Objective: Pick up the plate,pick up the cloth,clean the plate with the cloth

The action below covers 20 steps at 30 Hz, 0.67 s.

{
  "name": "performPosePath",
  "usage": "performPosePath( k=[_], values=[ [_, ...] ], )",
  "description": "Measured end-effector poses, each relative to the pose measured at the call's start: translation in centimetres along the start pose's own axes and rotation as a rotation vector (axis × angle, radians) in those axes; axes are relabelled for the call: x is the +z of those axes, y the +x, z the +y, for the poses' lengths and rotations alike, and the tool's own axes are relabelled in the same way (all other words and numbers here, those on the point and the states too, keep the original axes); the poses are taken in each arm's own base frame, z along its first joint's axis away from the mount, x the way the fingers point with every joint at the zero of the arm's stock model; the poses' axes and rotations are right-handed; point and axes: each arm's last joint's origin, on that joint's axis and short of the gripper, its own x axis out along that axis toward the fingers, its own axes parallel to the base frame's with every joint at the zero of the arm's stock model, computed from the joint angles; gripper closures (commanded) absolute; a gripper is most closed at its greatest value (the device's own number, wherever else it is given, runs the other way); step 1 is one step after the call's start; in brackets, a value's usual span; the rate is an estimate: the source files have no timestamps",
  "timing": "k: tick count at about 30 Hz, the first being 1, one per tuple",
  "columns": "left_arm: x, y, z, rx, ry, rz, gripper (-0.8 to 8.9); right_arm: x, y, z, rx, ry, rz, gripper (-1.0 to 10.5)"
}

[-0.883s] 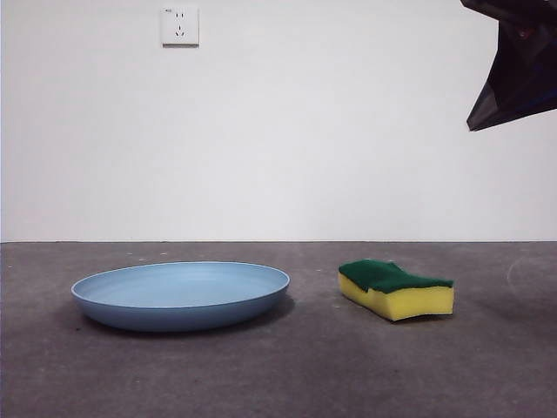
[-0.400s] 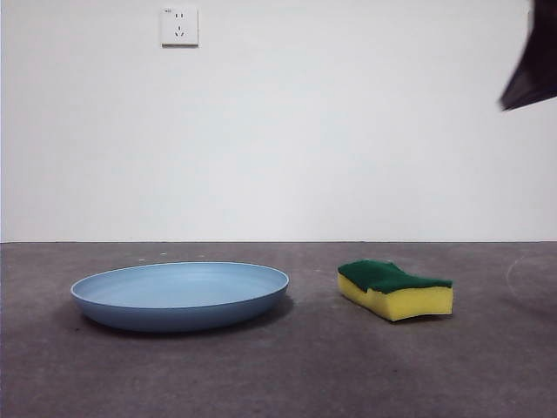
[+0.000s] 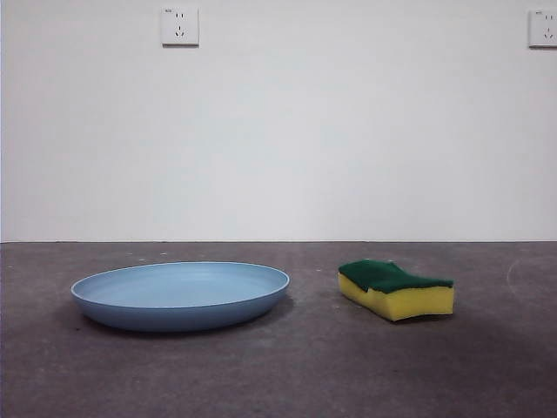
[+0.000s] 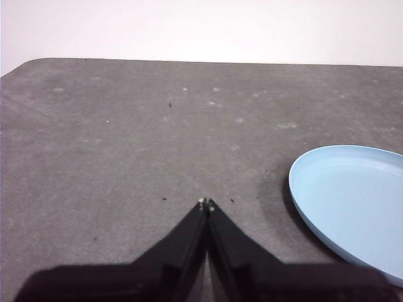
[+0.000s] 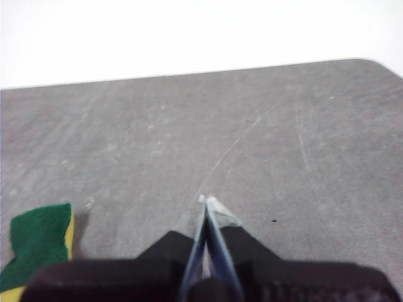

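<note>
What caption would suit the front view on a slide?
A light-blue plate and a yellow-green sponge lie apart on a grey table.

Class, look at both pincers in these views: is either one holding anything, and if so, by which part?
Nothing is held. The left pincer and right pincer are both shut on nothing above bare table. The plate and the sponge lie untouched on the table.

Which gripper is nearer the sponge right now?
Right. The right gripper is shut above bare table, with the sponge close beside it. The left gripper, also shut, is beside the plate; no sponge shows in its wrist view.
</note>
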Motion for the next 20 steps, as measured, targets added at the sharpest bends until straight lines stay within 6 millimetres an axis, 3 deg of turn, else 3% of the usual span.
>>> performPosePath(
  k=[7, 15, 20],
  values=[
    [0.0, 0.0, 0.0, 0.000, 0.000, 0.000, 8.14, -2.5, 0.2, -0.1, 0.000, 0.006, -0.059, 9.5],
    [0.0, 0.0, 0.0, 0.000, 0.000, 0.000, 8.14, -4.8, 1.1, -0.2, -0.002, 0.032, 0.003, 9.5],
    [0.0, 0.0, 0.0, 0.000, 0.000, 0.000, 8.14, -5.3, 1.3, -0.1, 0.023, 0.050, 0.013, 9.5]
  ],
)
